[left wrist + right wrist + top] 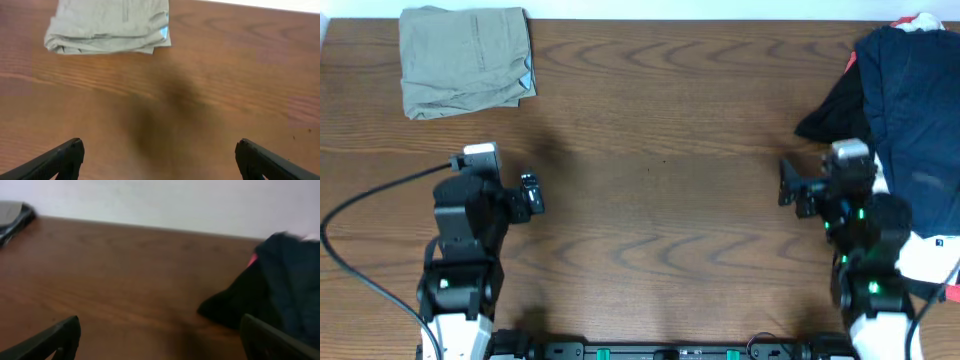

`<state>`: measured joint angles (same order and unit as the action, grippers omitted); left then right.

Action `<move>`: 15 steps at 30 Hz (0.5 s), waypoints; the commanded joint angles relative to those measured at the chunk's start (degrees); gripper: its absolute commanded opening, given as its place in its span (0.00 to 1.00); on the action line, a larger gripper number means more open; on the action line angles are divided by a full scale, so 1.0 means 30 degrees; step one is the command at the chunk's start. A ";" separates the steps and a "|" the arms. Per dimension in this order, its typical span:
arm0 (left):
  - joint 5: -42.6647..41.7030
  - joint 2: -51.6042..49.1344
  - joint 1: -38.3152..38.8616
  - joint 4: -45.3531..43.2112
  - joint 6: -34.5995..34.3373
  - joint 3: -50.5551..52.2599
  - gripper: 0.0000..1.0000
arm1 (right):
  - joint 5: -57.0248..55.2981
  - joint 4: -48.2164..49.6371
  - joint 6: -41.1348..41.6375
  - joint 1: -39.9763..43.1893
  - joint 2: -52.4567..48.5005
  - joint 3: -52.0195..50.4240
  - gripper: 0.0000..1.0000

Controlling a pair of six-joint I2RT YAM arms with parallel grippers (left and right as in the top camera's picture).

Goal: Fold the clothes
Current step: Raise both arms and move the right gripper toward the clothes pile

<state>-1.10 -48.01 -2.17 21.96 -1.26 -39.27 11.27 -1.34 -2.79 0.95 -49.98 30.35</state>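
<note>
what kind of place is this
Probably a robot lab bench for laundry folding: left arm and right arm at a wooden table, a folded khaki garment, a navy garment on a clothes heap.

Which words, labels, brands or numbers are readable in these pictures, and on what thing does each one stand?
None is readable.
The folded khaki garment has a small light-blue tag at one corner, too small and blurred to read.
The navy shorts and the table show no writing.

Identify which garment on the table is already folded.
The tan garment at the far left corner: it lies as a flat, squared stack, while the dark navy garment on the right sprawls in a loose heap.
</note>
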 commanded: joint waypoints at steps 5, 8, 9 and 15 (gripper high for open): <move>-0.0481 -0.2098 0.0051 0.1872 0.0270 -0.2579 0.97 | 0.2769 -0.3002 -0.0248 0.0073 -0.4430 0.4867 0.99; -0.2091 -0.3235 0.0051 0.2637 0.0262 -0.3526 0.98 | 0.4160 -0.3723 -0.0240 0.0073 -0.5719 0.6404 0.99; -0.2659 -0.3628 0.0051 0.2776 0.0255 -0.3854 0.98 | 0.4284 -0.3723 -0.0240 0.0073 -0.5974 0.6739 0.99; -0.4634 -0.5056 0.0058 0.1727 0.0248 -0.4881 0.98 | 0.4408 -0.2885 -0.0007 0.0073 -0.6091 0.6885 0.99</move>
<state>-11.11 -62.54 -2.13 27.94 -1.26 -51.86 22.46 -10.15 -2.76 0.95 -68.14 49.76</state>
